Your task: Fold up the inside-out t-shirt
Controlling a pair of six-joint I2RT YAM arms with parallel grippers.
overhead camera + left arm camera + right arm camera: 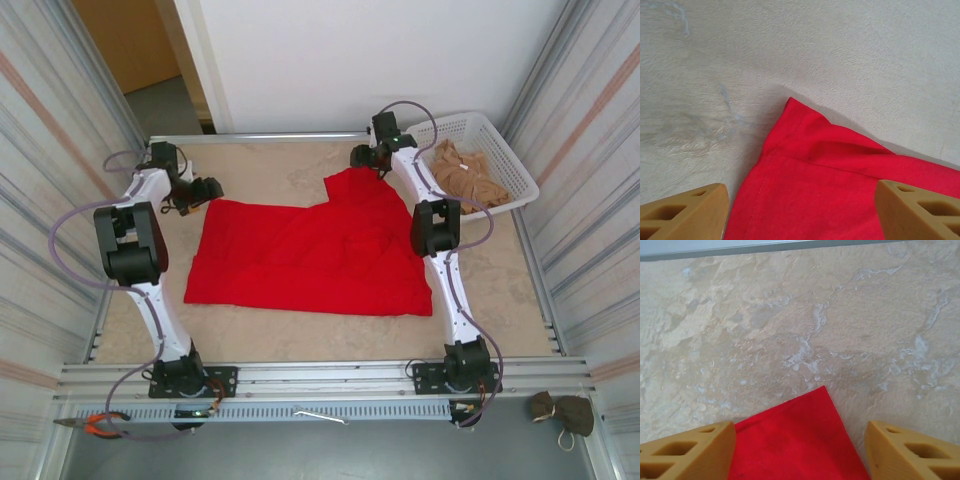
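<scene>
Bright red cotton t-shirt lies spread flat in the middle of the beige mottled surface, one corner reaching toward the far right. Left jaws stand spread apart above the shirt's far left corner, where a stitched hem shows, pinching nothing. Right jaws are likewise spread over the pointed far right corner, gripping nothing. White plastic basket with tan cloth sits at the far right.
</scene>
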